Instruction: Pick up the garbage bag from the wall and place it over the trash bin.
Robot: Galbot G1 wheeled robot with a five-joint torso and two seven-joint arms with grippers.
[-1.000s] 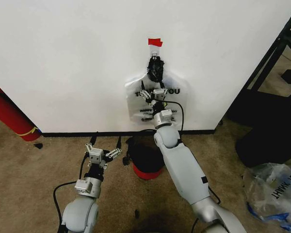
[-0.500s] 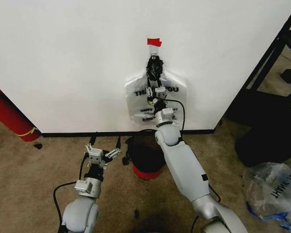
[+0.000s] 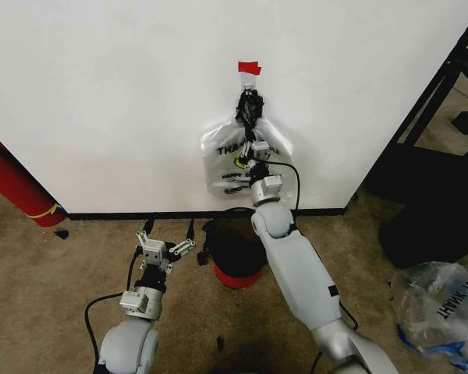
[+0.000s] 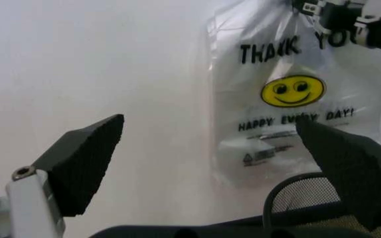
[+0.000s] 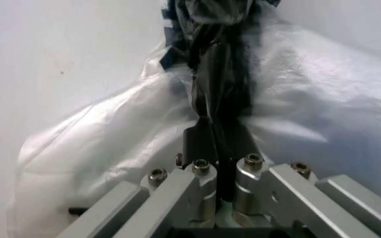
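Observation:
The garbage bag [image 3: 221, 162], thin translucent plastic with black lettering and a yellow smiley [image 4: 293, 91], hangs on the white wall [image 3: 101, 93] from a dark bunched neck under a strip of red tape [image 3: 249, 68]. My right gripper [image 3: 253, 140] reaches up against the bag and is shut on that dark twisted neck [image 5: 218, 99]. The plastic puffs out to both sides of its fingers [image 5: 200, 144]. The trash bin [image 3: 238, 276], red with a black rim, stands on the carpet below the bag. My left gripper [image 3: 168, 249] hovers open just left of the bin, facing the wall.
A long red cylinder with a yellow band [image 3: 15, 187] leans at the left by the black baseboard [image 3: 140, 214]. Black furniture [image 3: 437, 164] fills the right side. A clear bag with black letters [image 3: 437, 308] lies on the carpet at the right.
My right gripper has shut on the bag's neck. The bag has bunched narrower around the gripper. The left arm has held still.

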